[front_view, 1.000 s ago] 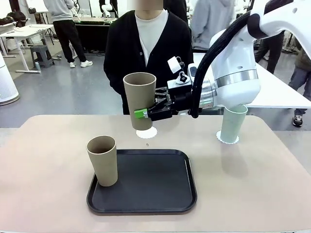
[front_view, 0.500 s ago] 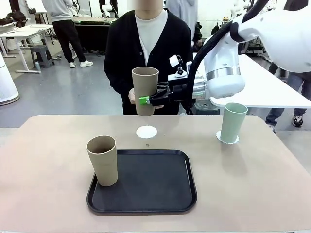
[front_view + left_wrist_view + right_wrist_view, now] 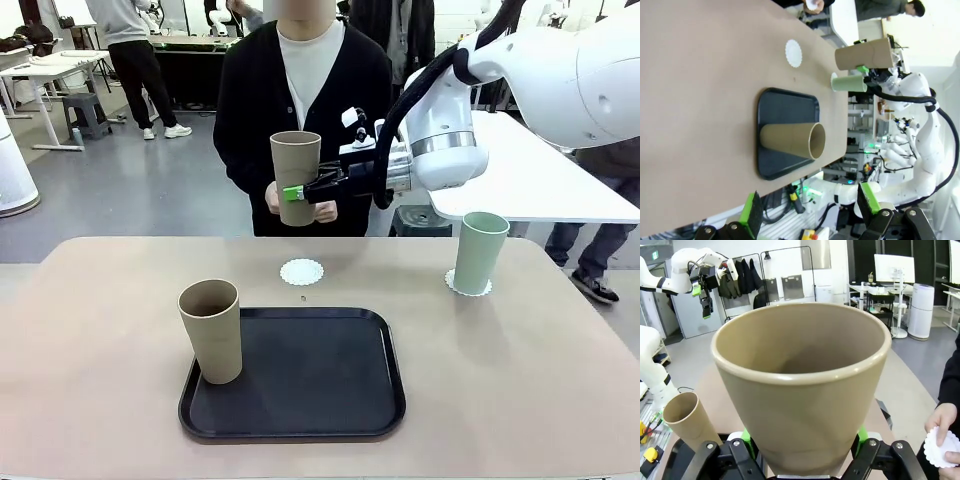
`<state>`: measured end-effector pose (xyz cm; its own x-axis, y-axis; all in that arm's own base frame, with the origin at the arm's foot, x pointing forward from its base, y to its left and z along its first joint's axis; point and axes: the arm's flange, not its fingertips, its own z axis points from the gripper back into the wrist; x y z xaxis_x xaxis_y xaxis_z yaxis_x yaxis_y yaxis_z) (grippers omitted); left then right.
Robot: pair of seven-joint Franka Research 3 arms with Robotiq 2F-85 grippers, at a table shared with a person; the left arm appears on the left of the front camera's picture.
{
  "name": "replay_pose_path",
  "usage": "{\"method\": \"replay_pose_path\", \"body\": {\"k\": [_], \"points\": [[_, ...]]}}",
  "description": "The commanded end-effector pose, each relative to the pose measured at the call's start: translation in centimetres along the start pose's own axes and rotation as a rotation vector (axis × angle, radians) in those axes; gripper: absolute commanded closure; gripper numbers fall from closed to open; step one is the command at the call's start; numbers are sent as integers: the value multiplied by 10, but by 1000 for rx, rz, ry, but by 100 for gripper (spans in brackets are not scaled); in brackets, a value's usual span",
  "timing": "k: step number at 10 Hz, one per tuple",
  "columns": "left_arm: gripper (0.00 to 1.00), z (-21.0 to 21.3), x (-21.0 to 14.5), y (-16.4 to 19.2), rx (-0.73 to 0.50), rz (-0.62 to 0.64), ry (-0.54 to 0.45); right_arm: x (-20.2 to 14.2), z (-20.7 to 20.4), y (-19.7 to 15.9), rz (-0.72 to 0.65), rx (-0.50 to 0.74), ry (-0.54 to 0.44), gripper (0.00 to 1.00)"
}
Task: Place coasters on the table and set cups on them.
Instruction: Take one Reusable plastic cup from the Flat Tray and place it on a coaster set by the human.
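Observation:
My right gripper point(image 3: 297, 193) is shut on a tan cup point(image 3: 296, 160), holding it upright in the air over the table's far edge, in front of the person. The same cup point(image 3: 805, 385) sits between the green pads in the right wrist view. A bare white coaster point(image 3: 302, 271) lies on the table point(image 3: 100, 300) below it. The mint cup point(image 3: 479, 250) stands on another coaster point(image 3: 468, 288) at the right. A second tan cup point(image 3: 211, 330) stands on the tray's left side. My left gripper point(image 3: 810, 207) is open, high above the table. The person's hand holds a coaster point(image 3: 942, 445).
The black tray point(image 3: 310, 375) lies at the front middle of the table, its right part bare. The person's hands point(image 3: 325, 210) are close to the held cup. White tables and people stand in the room behind.
My right gripper has moved the tan cup from just over the middle coaster, away toward the person. The coaster underneath now shows.

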<state>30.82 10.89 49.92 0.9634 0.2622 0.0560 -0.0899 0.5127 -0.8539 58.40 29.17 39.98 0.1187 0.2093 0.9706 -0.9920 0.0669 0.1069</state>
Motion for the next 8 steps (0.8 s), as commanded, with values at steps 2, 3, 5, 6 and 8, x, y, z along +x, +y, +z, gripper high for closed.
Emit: {"method": "replay_pose_path", "body": {"k": [2,3,5,6,8], "points": [[0,1,-1,0,-14,-7,-3,-1,2,3,9,7,-16,17],[0,1,-1,0,-14,-7,-3,0,0,0,0,2,0,17],[0,1,-1,0,-14,-7,-3,-18,-2,-15,31,70,-44,17],[0,1,-1,0,-14,-7,-3,-21,-4,-17,68,109,-55,17],[0,1,-1,0,-14,-7,-3,-22,0,-29,137,237,-11,17]]}}
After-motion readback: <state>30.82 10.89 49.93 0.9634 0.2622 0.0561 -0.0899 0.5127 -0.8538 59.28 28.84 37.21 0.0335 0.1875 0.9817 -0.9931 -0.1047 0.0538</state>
